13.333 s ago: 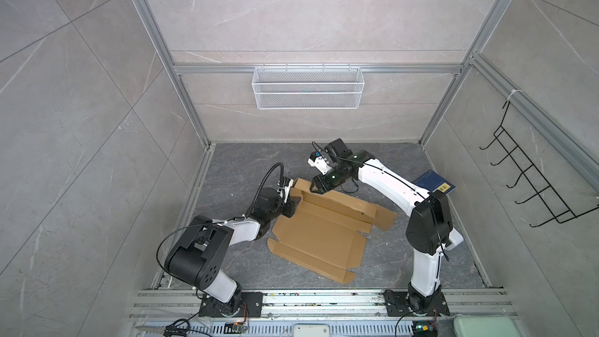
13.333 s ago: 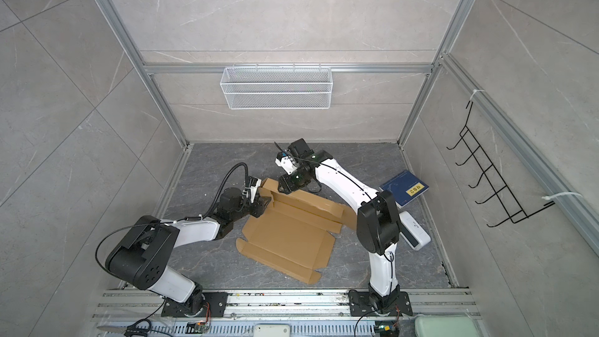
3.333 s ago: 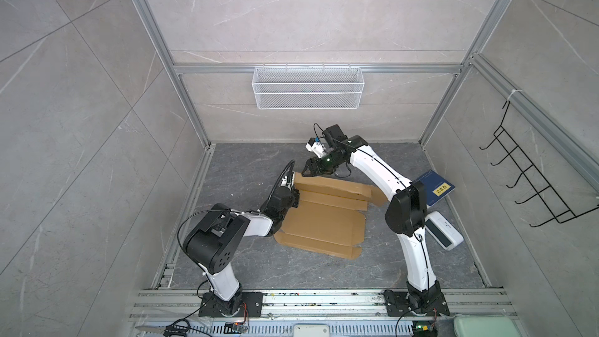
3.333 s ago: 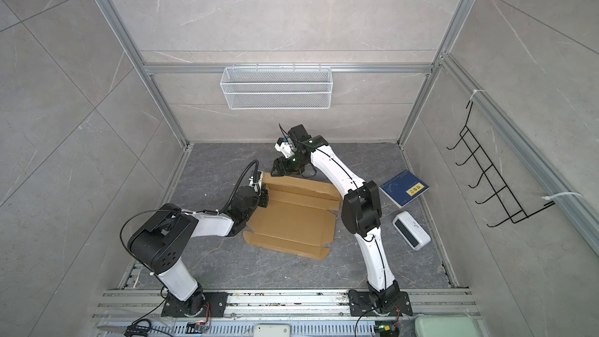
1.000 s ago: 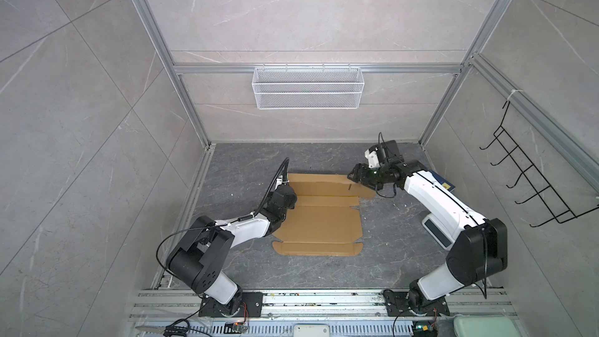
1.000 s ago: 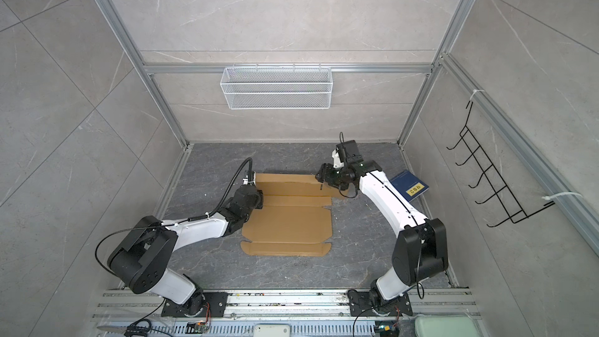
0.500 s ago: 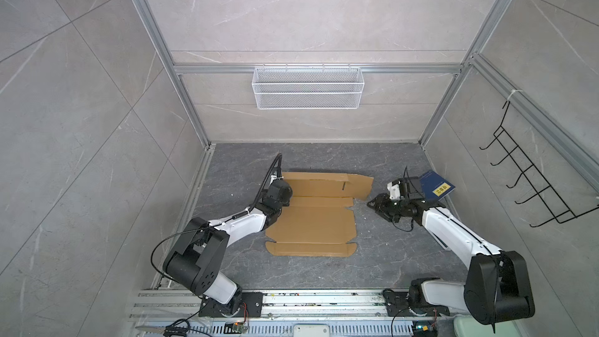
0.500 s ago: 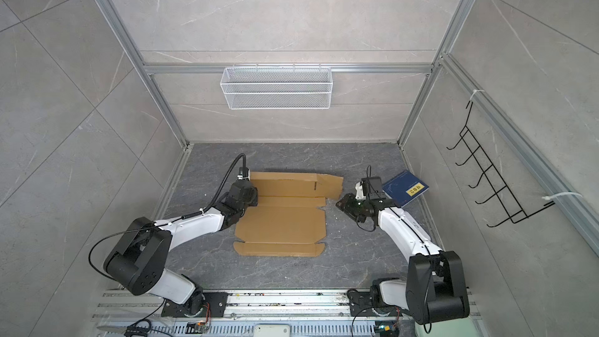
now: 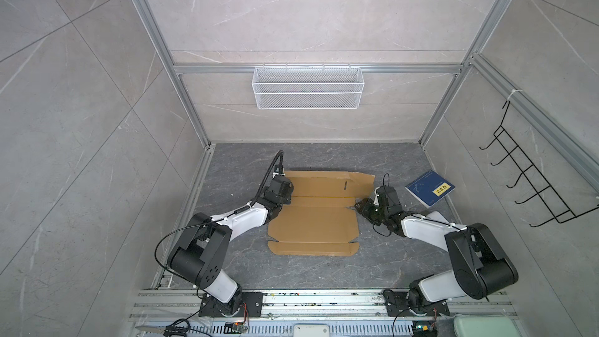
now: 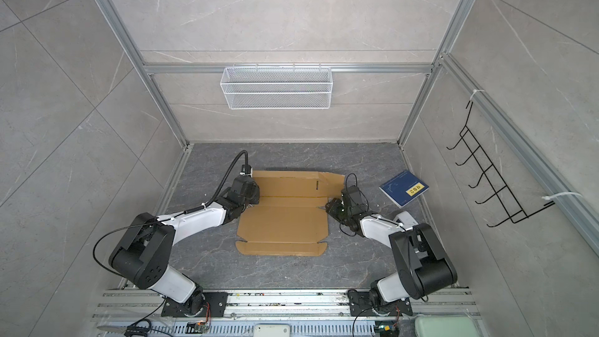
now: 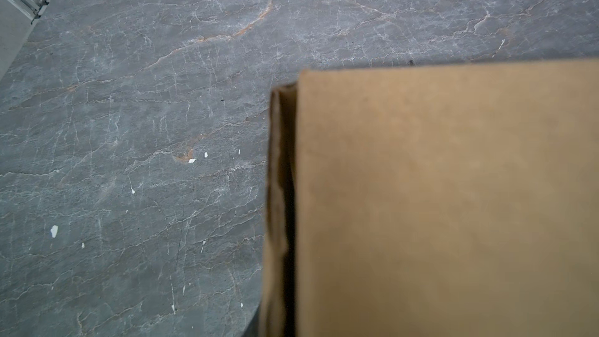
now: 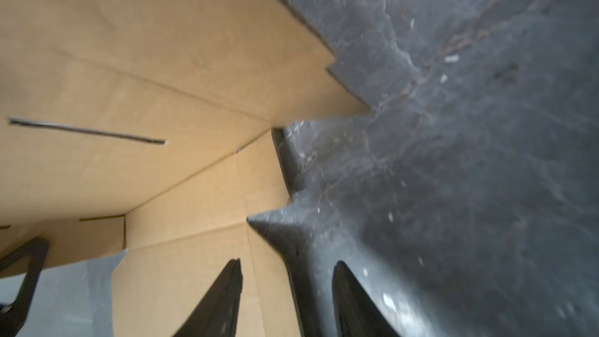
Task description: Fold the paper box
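Observation:
The paper box point(image 9: 312, 222) point(image 10: 282, 222) is a brown cardboard sheet lying unfolded on the dark floor in both top views. My left gripper point(image 9: 287, 196) point(image 10: 254, 196) is at its far left edge, shut on the cardboard there. In the left wrist view the box point(image 11: 437, 205) fills the side and hides the jaws. My right gripper point(image 9: 359, 209) point(image 10: 329, 209) is low at the right edge, open. In the right wrist view the gripper point(image 12: 287, 262) straddles that edge of the box point(image 12: 146, 92), one finger over cardboard, one over floor.
A dark blue book point(image 9: 429, 188) point(image 10: 404, 188) with a yellow label lies on the floor right of the right gripper. A white wire basket point(image 9: 308, 87) hangs on the back wall. A black hook rack point(image 9: 531, 183) hangs on the right wall.
My right gripper left the box's far right flap, swung back and down to the right edge, and its jaws narrowed. The box slid a little left with my left gripper.

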